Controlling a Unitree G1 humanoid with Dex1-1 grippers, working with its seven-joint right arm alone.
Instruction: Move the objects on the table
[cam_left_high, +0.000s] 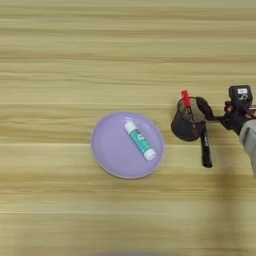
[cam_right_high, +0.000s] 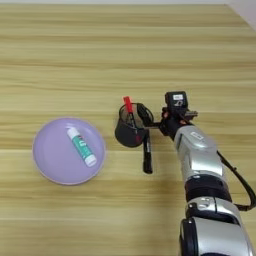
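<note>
A small black mesh pen cup (cam_left_high: 184, 129) (cam_right_high: 128, 134) stands on the table (cam_left_high: 60, 60) right of the middle. A thin black pen with a red cap (cam_left_high: 185, 98) (cam_right_high: 127, 104) sticks up out of it. A thicker black marker (cam_left_high: 205, 149) (cam_right_high: 147, 156) lies just right of the cup, pointing toward the near edge, its far end by the cup's rim. My right gripper (cam_left_high: 203, 116) (cam_right_high: 145, 120) reaches in from the right, level with the cup's right rim and over the marker's far end. I cannot tell whether it touches either one.
A lilac plate (cam_left_high: 102, 152) (cam_right_high: 46, 162) lies left of the cup with a white and green tube (cam_left_high: 139, 140) (cam_right_high: 82, 146) on it. My silver forearm (cam_right_high: 200, 155) runs from the bottom right up to the gripper.
</note>
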